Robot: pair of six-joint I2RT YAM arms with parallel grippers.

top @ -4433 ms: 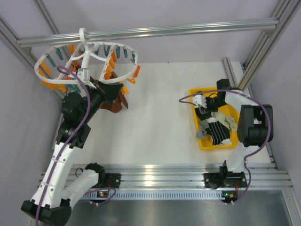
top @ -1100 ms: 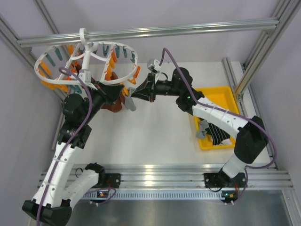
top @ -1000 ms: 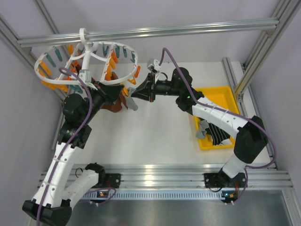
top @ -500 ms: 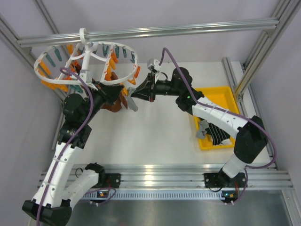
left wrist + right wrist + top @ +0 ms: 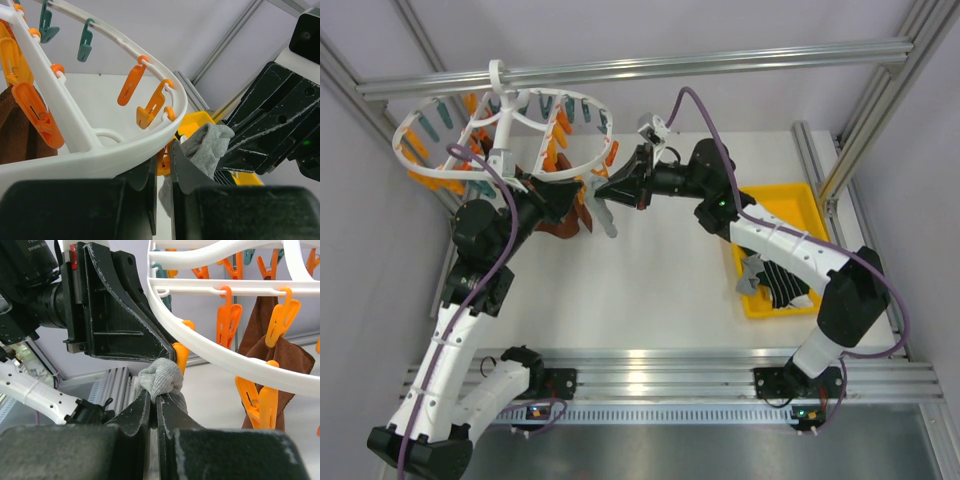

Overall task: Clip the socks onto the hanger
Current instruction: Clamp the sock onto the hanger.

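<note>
The white ring hanger hangs at the back left with orange and teal clips. My left gripper is under its rim, shut on an orange clip. In the left wrist view that gripper squeezes the clip, with the ring just above. My right gripper is shut on a grey sock and holds it against that clip. In the right wrist view my right gripper pinches the bunched sock, which touches the orange clip. The sock also shows in the left wrist view.
A yellow tray at the right holds more socks, one of them striped. A brown cloth hangs from the hanger beside my left gripper. The aluminium frame bar crosses the back, through the hanger's hook.
My right arm came from the yellow tray to the hanger with the grey sock. In the last half second it moved slightly up and left, closer to the clip. The left arm stayed put.
</note>
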